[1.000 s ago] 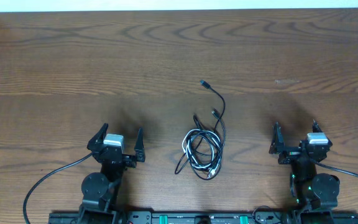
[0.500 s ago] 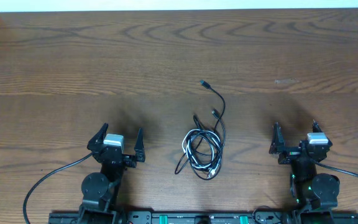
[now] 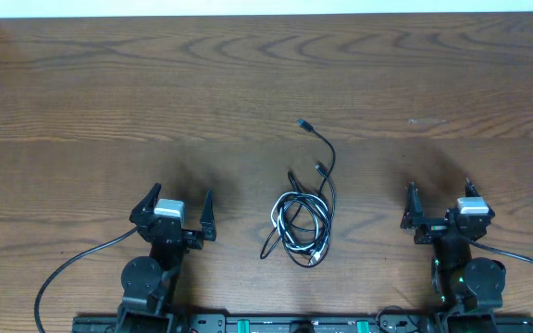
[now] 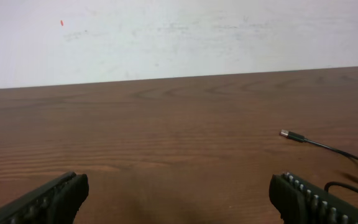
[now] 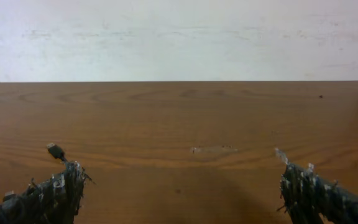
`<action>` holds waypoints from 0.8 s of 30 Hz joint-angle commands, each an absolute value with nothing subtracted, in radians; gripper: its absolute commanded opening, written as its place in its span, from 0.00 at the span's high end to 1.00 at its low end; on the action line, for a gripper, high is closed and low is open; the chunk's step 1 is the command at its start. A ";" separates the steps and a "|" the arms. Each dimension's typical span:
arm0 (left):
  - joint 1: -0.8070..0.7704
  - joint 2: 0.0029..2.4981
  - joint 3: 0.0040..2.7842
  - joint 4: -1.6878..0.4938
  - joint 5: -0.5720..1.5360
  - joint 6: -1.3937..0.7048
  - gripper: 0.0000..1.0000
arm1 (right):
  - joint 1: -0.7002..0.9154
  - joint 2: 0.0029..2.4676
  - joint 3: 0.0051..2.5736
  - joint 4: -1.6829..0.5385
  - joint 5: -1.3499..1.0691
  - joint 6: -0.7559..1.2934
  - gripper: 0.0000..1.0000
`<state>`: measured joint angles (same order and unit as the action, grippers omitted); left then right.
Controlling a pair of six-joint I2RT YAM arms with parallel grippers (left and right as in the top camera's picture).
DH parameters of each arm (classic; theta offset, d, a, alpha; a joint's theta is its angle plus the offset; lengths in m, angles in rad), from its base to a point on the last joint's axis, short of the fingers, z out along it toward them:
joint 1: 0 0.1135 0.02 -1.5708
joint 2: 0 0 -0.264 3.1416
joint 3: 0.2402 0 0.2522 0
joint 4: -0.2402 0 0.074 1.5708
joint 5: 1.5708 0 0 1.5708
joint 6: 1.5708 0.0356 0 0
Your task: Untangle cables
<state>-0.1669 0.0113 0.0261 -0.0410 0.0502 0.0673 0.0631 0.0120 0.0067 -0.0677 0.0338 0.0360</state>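
**Desk:** What did the overhead camera give you?

**Operator:** I saw both arms folded low at the near edge of the wooden table [image 3: 109, 92]. The left gripper [image 3: 182, 191] and the right gripper [image 3: 440, 187] pointed away from their bases, jaws spread wide, gripping nothing. Between them, well apart from either, the black cable [image 3: 329, 153] and the white cable [image 3: 277, 215] lay coiled together in one small heap. A black tail ran from it toward the far side and ended in a plug.

**Desk:** And the left wrist?

**Operator:** The left gripper [image 4: 179, 199] sat level and low over the wood, its two fingers [image 4: 48, 198] at the bottom corners, released. The black cable [image 4: 328, 147] lay off to the right, plug first, touching neither finger.

**Desk:** The right wrist?

**Operator:** Same pose there: the right gripper [image 5: 179, 190] level, fingers [image 5: 316, 193] wide and empty. I made out only the plug end of the black cable [image 5: 55, 150], above the left-hand finger. A white wall [image 5: 179, 37] closed the background.
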 commanded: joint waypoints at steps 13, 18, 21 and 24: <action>-0.171 0.018 0.041 -0.079 0.041 0.067 0.02 | 0.065 0.007 0.006 -0.072 0.043 0.021 0.01; -0.171 0.059 0.060 -0.078 0.041 0.067 0.02 | 0.065 0.007 0.006 -0.072 0.043 0.021 0.01; -0.171 0.102 0.082 -0.079 0.041 0.067 0.02 | 0.065 0.007 0.006 -0.072 0.043 0.021 0.01; -0.171 0.163 0.120 -0.078 0.041 0.067 0.02 | 0.065 0.007 0.006 -0.072 0.043 0.021 0.01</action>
<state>-0.1669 0.1143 0.0551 -0.0814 0.0494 0.0673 0.0631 0.0120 0.0067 -0.0681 0.0338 0.0360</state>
